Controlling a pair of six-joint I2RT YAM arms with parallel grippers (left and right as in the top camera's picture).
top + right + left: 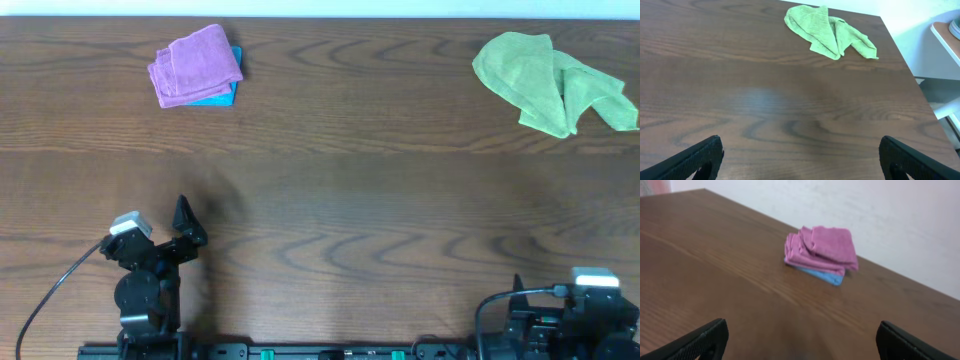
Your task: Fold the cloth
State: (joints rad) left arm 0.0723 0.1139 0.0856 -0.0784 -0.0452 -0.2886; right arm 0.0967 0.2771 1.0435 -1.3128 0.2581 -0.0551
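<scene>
Lying at the far left of the table, the cloth is a purple-magenta bundle folded over on itself in several soft layers, with its edges not quite lined up. It sits on top of a flat blue cloth, which shows only as a strip along the near and right sides of the pile. The left wrist view shows the same stack, the purple layers humped over the thin blue edge, close to the table's far edge and a pale wall.

Well apart from it, at the far right, a lime-green cloth lies loose and crumpled, one flap thrown over the rest; the right wrist view has it near that far corner.

Both arms sit at the near edge. The left gripper points toward the far side, its jaws spread wide with nothing but bare wood between them. The right gripper is likewise spread wide and has hold of nothing; from overhead it is partly cut off at the near right corner, so its fingers are hard to make out there.
</scene>
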